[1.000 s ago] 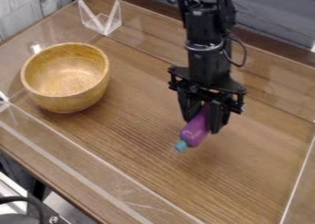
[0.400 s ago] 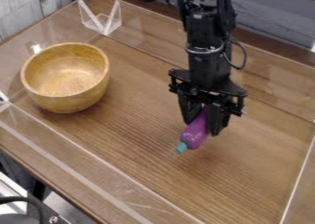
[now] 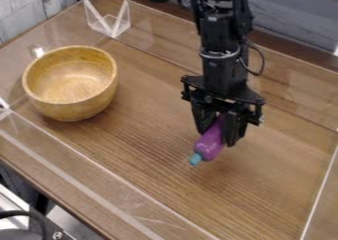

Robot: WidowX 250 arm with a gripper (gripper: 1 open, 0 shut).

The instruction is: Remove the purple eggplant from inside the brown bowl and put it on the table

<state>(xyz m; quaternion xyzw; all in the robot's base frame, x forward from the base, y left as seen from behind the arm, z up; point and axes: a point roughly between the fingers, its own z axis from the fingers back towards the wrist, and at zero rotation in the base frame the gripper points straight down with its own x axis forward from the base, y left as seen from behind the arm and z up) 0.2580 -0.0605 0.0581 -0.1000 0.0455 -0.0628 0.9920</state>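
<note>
The purple eggplant (image 3: 208,143) hangs tilted over the table (image 3: 126,160), right of centre. Its teal stem end (image 3: 195,157) points down-left and sits at or just above the wood. My gripper (image 3: 218,134) points steeply down with its black fingers (image 3: 235,125) closed on the eggplant's upper part. The brown bowl (image 3: 40,104) stands at the left, about a bowl's width away from the gripper. Its golden inside has nothing in it.
Low clear plastic walls edge the tabletop. A folded clear plastic piece (image 3: 109,19) stands at the back left. The black arm (image 3: 218,27) rises from the gripper toward the back. The table's front edge (image 3: 79,209) runs diagonally at the lower left.
</note>
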